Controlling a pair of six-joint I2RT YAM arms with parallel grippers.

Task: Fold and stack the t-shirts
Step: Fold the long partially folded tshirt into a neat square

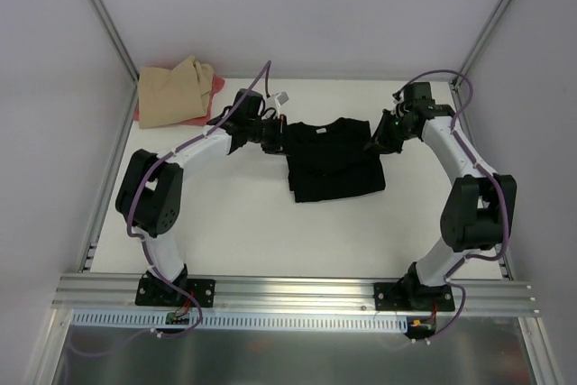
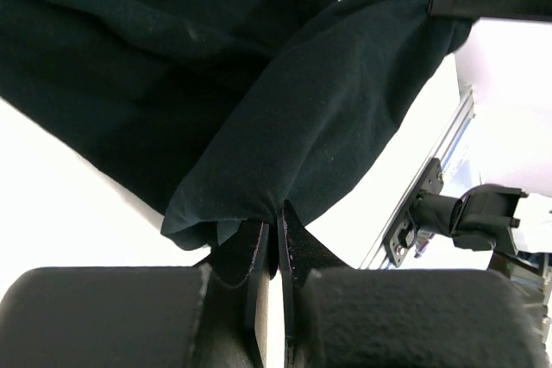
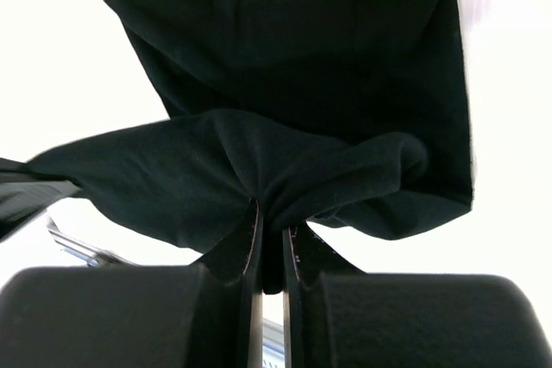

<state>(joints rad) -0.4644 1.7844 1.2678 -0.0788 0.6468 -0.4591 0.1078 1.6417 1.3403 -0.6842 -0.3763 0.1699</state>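
The black t-shirt [image 1: 332, 160] lies partly folded in the middle of the white table. My left gripper [image 1: 273, 139] is shut on its left upper edge; in the left wrist view the black cloth [image 2: 285, 127] bunches into the closed jaws of my left gripper [image 2: 278, 213]. My right gripper [image 1: 377, 142] is shut on its right upper edge; the cloth [image 3: 285, 152] gathers into my right gripper [image 3: 272, 221]. The tan t-shirt [image 1: 176, 90] lies folded at the back left on the pink-red t-shirt [image 1: 215, 89], of which only an edge shows.
The white table [image 1: 243, 232] is bounded by grey walls and slanted metal frame posts [image 1: 104, 15]. An aluminium rail [image 1: 297, 293] runs along the near edge with both arm bases on it.
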